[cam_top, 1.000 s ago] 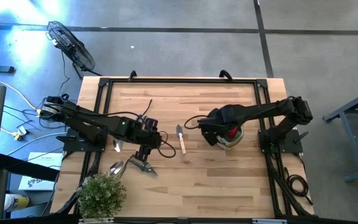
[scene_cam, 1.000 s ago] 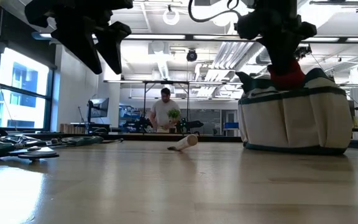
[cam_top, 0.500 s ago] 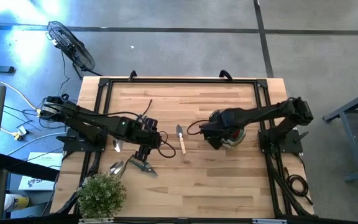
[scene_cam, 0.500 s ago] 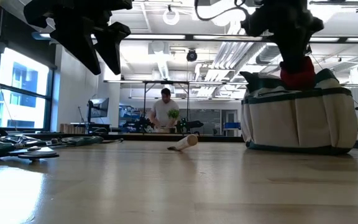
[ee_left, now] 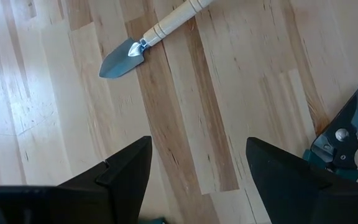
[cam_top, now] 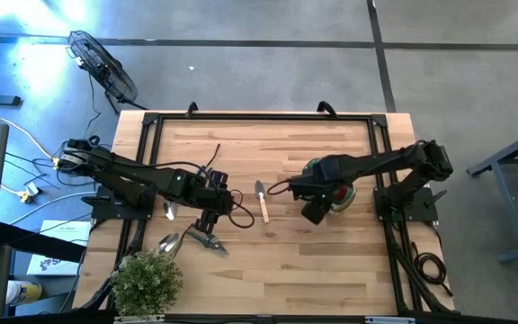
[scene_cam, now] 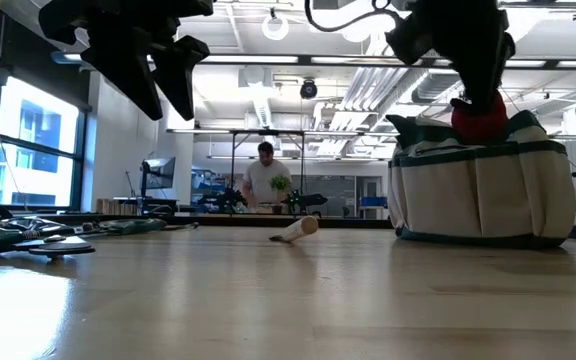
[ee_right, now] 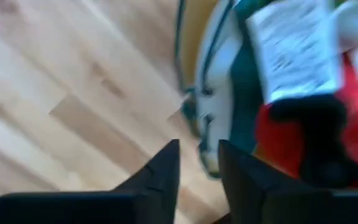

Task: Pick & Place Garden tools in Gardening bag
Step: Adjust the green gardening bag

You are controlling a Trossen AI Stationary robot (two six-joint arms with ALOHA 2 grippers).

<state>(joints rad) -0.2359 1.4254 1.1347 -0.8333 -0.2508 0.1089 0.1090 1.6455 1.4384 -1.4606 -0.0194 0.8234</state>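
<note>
Between your right gripper's (ee_right: pixel 197 165) fingers (ee_right: pixel 151 177) only a narrow gap shows in the right wrist view, and nothing is pinched there; they hang at the rim of the gardening bag (scene_cam: pixel 483 192), just beside the red piece (scene_cam: pixel 478 117) that pokes out of its mouth. Your left gripper (ee_left: pixel 197 165) hovers with its fingers (ee_left: pixel 126 171) spread wide and empty above bare table (ee_left: pixel 247 81), between the wooden-handled trowel (ee_left: pixel 151 37) and the green-handled pruners (ee_left: pixel 340 140).

Judging by how things lie, you are early in the job — the red piece sits in the bag, while most of the tools are still out. The trowel lies mid-table, well apart from the bag; the pruners, a silver scoop (cam_top: pixel 168 243) and another small tool lie near the potted plant (cam_top: pixel 147 281) on the left side.

From above, the right arm hides most of the bag, so you see little more than its edge. The low view gives what that misses: the bag stands upright with pale side pockets, the red piece rising above its rim. The left wrist view shows the trowel's blade clearly. The low view also catches a person (scene_cam: pixel 265 180) far off in the room behind.
</note>
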